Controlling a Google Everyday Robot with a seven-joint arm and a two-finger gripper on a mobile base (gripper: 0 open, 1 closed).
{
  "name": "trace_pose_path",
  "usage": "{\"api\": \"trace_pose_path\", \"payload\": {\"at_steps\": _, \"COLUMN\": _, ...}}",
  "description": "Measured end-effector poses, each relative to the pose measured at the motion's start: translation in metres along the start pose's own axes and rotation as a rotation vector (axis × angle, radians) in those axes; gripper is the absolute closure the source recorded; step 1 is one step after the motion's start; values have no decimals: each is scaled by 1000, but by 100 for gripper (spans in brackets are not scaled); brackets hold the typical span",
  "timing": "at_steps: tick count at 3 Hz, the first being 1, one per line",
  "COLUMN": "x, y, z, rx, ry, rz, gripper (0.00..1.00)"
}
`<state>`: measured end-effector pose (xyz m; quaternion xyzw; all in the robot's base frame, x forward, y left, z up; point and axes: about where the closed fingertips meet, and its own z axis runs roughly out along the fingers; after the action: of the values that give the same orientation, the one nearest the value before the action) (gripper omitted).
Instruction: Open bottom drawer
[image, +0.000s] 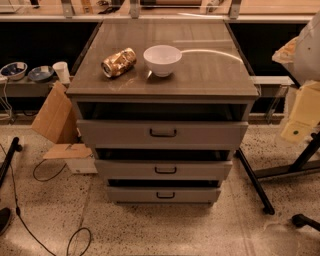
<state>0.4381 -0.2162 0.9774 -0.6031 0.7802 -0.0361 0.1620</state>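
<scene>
The grey cabinet (162, 85) stands in the middle of the camera view with three grey drawers. The bottom drawer (135, 194) is the lowest and shortest front, with a small dark bar handle (165, 195). It stands pulled out a little, with a dark gap (163, 183) above its front. The middle drawer (130, 170) and the top drawer (115, 133) also show dark gaps above them. My gripper is partly in view at the right edge of this frame.
A crushed can (119, 62) and a white bowl (162, 60) sit on the cabinet top. Cardboard (55, 117) leans at the left. Cables (50, 235) lie on the floor at front left. Black stand legs (255, 182) and my white and yellow gripper (305, 95) are at the right.
</scene>
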Motion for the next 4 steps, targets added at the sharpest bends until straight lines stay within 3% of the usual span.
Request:
{"api": "trace_pose_path", "payload": {"at_steps": 1, "x": -1, "y": 0, "z": -1, "rx": 5, "ry": -3, "rz": -1, "gripper": 0}}
{"api": "trace_pose_path", "payload": {"at_steps": 2, "x": -5, "y": 8, "z": 21, "rx": 16, "ry": -17, "rz": -13, "gripper": 0}}
{"api": "trace_pose_path", "payload": {"at_steps": 3, "x": -24, "y": 29, "z": 81, "rx": -2, "ry": -52, "rz": -46, "gripper": 0}}
{"api": "trace_pose_path", "payload": {"at_steps": 4, "x": -47, "y": 58, "z": 180, "rx": -92, "ry": -101, "rz": -64, "gripper": 0}}
